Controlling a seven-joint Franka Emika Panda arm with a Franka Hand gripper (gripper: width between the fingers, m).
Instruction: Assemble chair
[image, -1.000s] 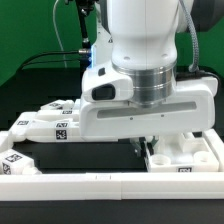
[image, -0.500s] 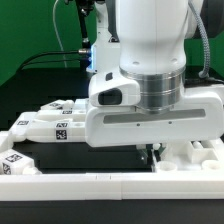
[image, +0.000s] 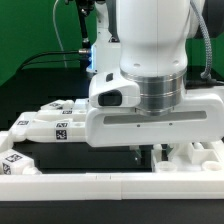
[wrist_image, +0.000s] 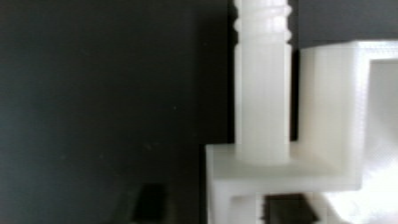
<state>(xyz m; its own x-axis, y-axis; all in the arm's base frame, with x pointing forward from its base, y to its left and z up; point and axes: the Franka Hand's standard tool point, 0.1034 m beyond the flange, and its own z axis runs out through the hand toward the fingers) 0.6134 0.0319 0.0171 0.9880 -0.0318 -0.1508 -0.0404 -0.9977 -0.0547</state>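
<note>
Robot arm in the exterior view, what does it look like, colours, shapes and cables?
The arm is glossy white and rounded, with a ribbed grey metal ring at the wrist. Below it sits a wide, boxy white gripper with small dark fingers. A dark cable runs behind.

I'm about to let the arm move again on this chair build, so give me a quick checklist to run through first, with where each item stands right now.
1. Tool is down low near the table, beside the chair parts: ok.
2. White peg runs parallel to the wall of the slotted white part: ok.
3. Peg is fully seated in that part: cannot tell.
4. Tool has a firm grip on the peg: no, the jaws are opening.
5. Tagged parts on the exterior view's left lie apart from the tool: ok.
</note>
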